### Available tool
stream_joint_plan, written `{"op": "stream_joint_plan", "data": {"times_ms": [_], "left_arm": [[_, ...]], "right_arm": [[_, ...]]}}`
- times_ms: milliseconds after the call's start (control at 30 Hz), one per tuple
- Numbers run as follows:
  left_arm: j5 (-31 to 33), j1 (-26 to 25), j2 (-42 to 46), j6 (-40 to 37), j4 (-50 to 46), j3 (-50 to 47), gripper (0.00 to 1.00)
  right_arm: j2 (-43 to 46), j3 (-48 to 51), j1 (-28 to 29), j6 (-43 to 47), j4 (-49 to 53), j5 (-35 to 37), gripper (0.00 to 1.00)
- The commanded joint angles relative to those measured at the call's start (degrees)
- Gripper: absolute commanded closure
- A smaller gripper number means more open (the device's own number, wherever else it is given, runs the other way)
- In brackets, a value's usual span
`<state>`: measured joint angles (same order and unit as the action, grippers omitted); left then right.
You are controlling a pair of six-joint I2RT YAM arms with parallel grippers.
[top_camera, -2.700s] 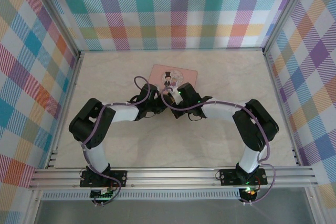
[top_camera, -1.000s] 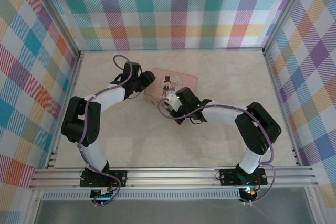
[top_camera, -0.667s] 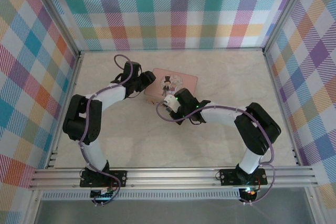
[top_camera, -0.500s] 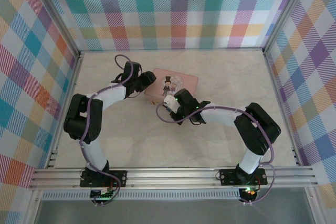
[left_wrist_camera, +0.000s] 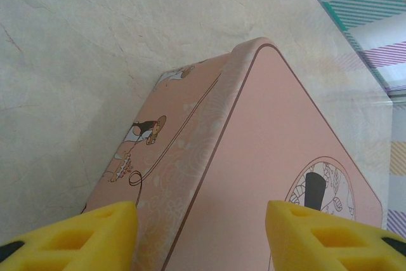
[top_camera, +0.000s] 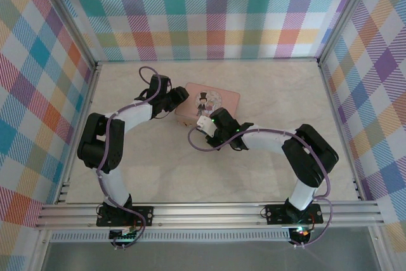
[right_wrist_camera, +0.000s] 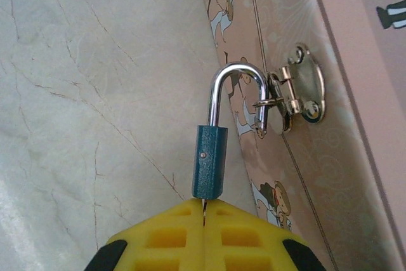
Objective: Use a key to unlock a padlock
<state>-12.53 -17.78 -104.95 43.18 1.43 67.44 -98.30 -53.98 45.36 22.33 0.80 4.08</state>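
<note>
Right gripper [right_wrist_camera: 204, 212] fingers clenched on a sliver (key [right_wrist_camera: 204, 203], probably) in the padlock [right_wrist_camera: 210, 162] just ahead of them, its shackle through the hasp [right_wrist_camera: 297, 93] of the pink tin [right_wrist_camera: 355, 157]. Left gripper [left_wrist_camera: 200, 236] fingers released, straddling the tin corner, likely bracing it for the turn.

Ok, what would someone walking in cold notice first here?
Probably the small teal padlock, its silver shackle standing open and hooked through the metal hasp on the side of the pink cartoon-printed tin. The right gripper sits right at the lock body's end, yellow jaws pressed together. Then the left gripper, jaws spread, framing a corner of that tin.
</note>
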Motion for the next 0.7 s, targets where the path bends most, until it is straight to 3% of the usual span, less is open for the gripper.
{"op": "stream_joint_plan", "data": {"times_ms": [0,667], "left_arm": [[-1.79,0.29,-0.52,-0.55,-0.31,1.03,0.44],[-2.3,0.29,-0.98,-0.9,-0.16,0.7,0.44]], "right_arm": [[0.38,0.92,0.43,1.06,-3.83,0.4,1.0],[1.98,2.88,0.43,4.14,-8.36,1.53,1.0]]}}
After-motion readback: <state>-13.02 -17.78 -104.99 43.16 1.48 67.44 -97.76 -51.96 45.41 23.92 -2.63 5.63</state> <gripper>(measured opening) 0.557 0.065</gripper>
